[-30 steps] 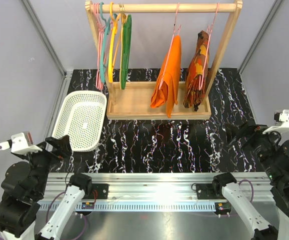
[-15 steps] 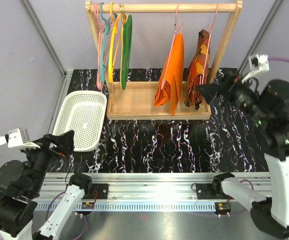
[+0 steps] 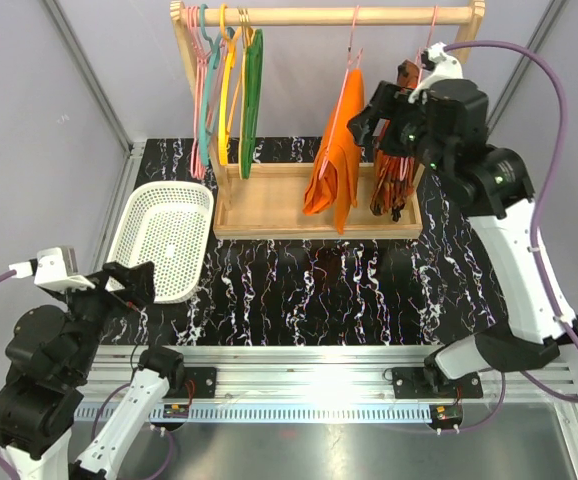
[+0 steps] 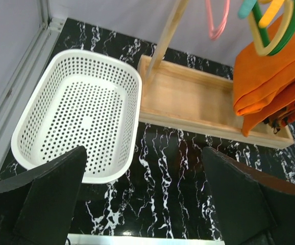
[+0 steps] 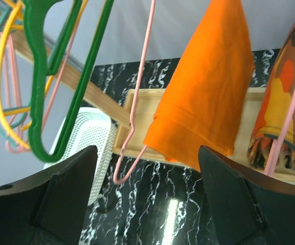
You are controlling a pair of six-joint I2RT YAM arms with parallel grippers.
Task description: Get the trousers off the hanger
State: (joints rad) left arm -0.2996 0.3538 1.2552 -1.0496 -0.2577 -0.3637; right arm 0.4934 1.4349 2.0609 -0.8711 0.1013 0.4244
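The plain orange trousers (image 3: 337, 150) hang folded over a thin pink wire hanger (image 3: 350, 55) on the wooden rail. My right gripper (image 3: 362, 117) is raised to the trousers' upper right side and stands open, apart from the cloth. In the right wrist view the trousers (image 5: 209, 87) and the hanger's lower wire corner (image 5: 132, 127) lie ahead, with the right gripper (image 5: 147, 153) holding nothing. My left gripper (image 3: 134, 282) hovers well above the table at the near left, open and empty. The left wrist view has the left gripper (image 4: 145, 158) above the dark marbled table.
A wooden rack (image 3: 314, 215) carries green, yellow, teal and pink bare hangers (image 3: 227, 90) at its left end. A camouflage-patterned garment (image 3: 397, 140) hangs just right of the trousers, behind my right wrist. A white perforated basket (image 3: 164, 240) lies at the left.
My right arm has swung up from the right side of the table to the rack, ending beside the orange trousers. The left arm has barely shifted.
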